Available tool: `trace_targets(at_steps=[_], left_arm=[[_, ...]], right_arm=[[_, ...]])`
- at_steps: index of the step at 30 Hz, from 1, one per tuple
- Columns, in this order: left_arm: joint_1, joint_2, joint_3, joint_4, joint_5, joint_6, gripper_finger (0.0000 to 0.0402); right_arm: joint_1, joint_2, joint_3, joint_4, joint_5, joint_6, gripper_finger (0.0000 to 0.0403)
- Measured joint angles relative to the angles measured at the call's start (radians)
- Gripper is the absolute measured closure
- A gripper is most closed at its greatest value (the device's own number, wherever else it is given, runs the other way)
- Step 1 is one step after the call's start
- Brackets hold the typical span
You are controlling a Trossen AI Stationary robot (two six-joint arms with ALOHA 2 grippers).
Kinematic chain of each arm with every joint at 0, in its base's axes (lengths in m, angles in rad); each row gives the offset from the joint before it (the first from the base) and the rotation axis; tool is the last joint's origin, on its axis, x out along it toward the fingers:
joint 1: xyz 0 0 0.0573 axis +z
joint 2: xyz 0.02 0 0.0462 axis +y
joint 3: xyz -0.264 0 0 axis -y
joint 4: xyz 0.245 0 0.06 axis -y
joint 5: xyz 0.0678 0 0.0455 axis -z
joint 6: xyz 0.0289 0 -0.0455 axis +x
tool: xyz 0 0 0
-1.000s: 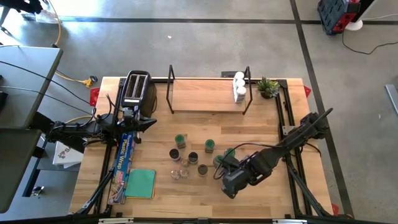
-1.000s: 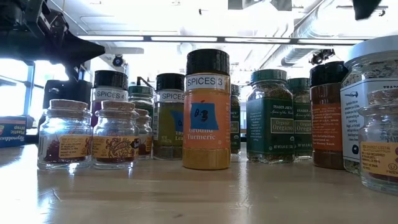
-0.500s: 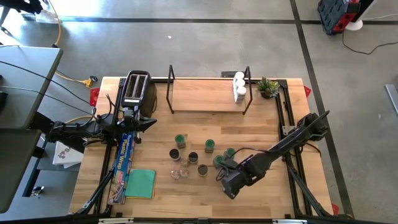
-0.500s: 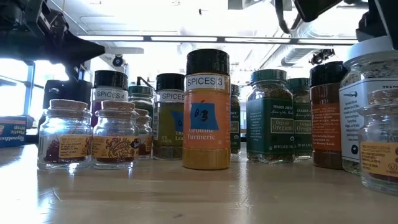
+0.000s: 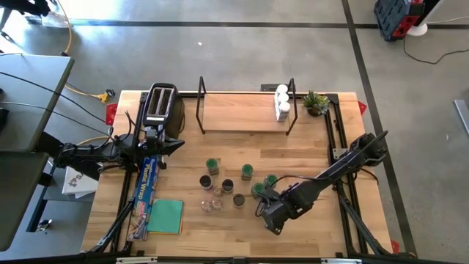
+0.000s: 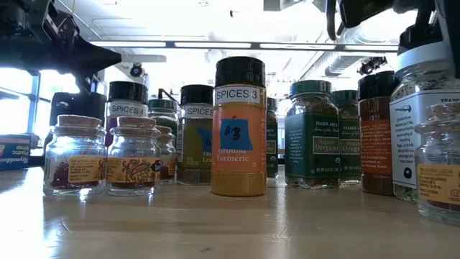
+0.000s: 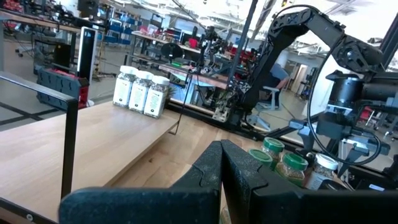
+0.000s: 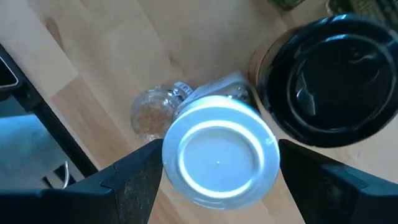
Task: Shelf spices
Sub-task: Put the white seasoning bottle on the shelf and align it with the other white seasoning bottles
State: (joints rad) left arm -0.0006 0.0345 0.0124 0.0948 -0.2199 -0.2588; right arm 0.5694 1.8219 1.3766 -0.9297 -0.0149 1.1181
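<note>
Right gripper [image 8: 217,163]: low over the front-middle of the surface [image 5: 308,147], straight above a white-lidded jar [image 8: 217,158]; its fingers [image 8: 134,177] stand wide, one on each side of the lid, not touching it.
White-lidded jar: upright, with a dark-lidded jar [image 8: 326,78] just beside it and a small clear glass jar [image 8: 148,115] near its other side (seen from the right wrist).
Left gripper [image 7: 221,168]: fingers pressed together on nothing, parked over the surface's left side in front of the toaster [image 5: 159,103].
Loose spices [image 5: 229,186]: a cluster of green-lidded and dark-lidded jars plus small clear glass ones, standing on the surface in front of the shelf, well apart from it.
Low view: an orange turmeric jar [image 6: 239,126] with a black lid and a blue tag stands in the middle, two cork-stoppered glass jars [image 6: 104,155] to its side, an oregano jar [image 6: 311,133] on the other.
Shelf [image 5: 242,111]: light board between black wire uprights, at the back of the surface; three white-lidded jars [image 5: 282,101] stand in a row at its right end.
Potted plant [image 5: 316,101]: just past the shelf's right upright.
Front left of surface: a long box of wrap [image 5: 147,192] and a green cloth [image 5: 166,216] beside it.
</note>
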Motion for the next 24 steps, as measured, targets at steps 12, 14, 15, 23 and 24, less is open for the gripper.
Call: trace_targets(at_steps=[12,14,15,23,24], left_arm=[[0.000,0.000,0.000,0.000,0.000,0.000,0.0401],[0.000,0.000,0.000,0.000,0.000,0.000,0.0401],[0.000,0.000,0.000,0.000,0.000,0.000,0.0401],[0.000,0.000,0.000,0.000,0.000,0.000,0.0401],[0.000,0.000,0.000,-0.001,0.000,0.000,0.0401]], right_arm=[[-0.002,0.000,0.000,0.000,0.067,0.035,0.0116],[-0.002,0.000,0.000,0.000,0.068,0.051,0.0141],[-0.002,0.000,0.000,0.000,0.068,0.052,0.0156],[-0.003,-0.003,0.017,-0.021,0.000,0.024,0.0216],[-0.003,-0.005,0.027,-0.034,-0.028,0.004,0.0216]])
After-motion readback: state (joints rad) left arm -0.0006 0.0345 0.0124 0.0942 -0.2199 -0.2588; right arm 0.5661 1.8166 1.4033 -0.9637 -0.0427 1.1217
